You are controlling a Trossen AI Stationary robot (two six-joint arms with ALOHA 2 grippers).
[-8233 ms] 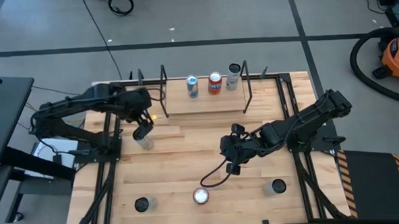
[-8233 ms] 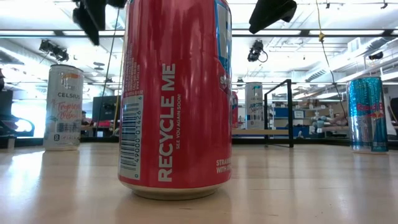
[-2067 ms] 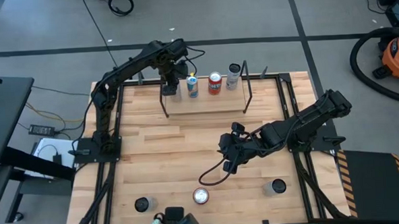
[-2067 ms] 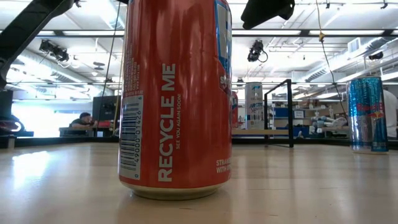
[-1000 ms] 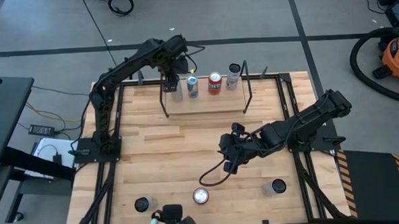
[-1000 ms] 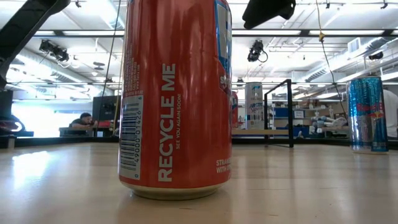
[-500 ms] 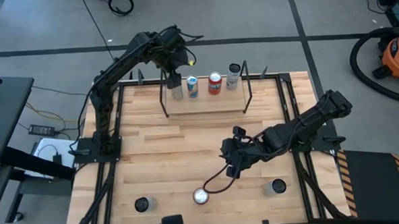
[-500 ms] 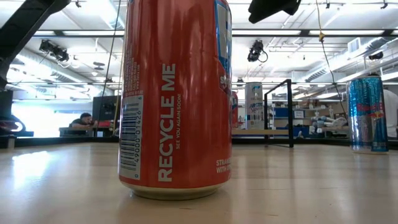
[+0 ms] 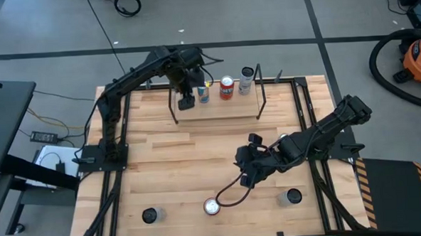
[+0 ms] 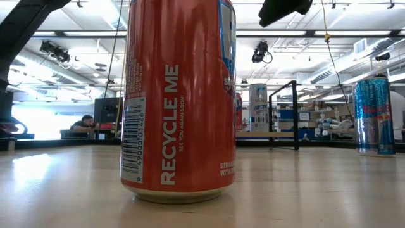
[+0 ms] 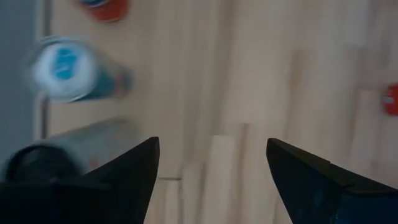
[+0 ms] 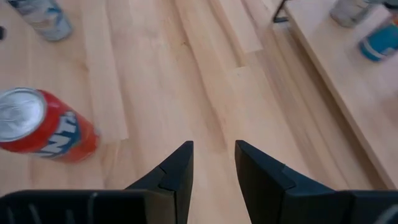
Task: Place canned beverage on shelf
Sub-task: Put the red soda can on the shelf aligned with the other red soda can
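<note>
Since half a second ago, left tool (image 9: 187,101) has moved near the shelf (image 9: 217,108), fingers spread and empty; its grey can (image 11: 59,152), blurred, stands there. Right tool (image 12: 213,163) hovers, parted, empty. "RECYCLE ME" on the red can (image 10: 179,98) blocks the low view.

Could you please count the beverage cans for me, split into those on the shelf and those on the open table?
Cans on the light-wood shelf: 4 (grey can, blue-and-white can, red shelf can, white can)
Cans on the open wooden table: 4 (left dark-topped can, red silver-topped can, right dark-topped can, blue can by the right arm)
Total: 8
</note>
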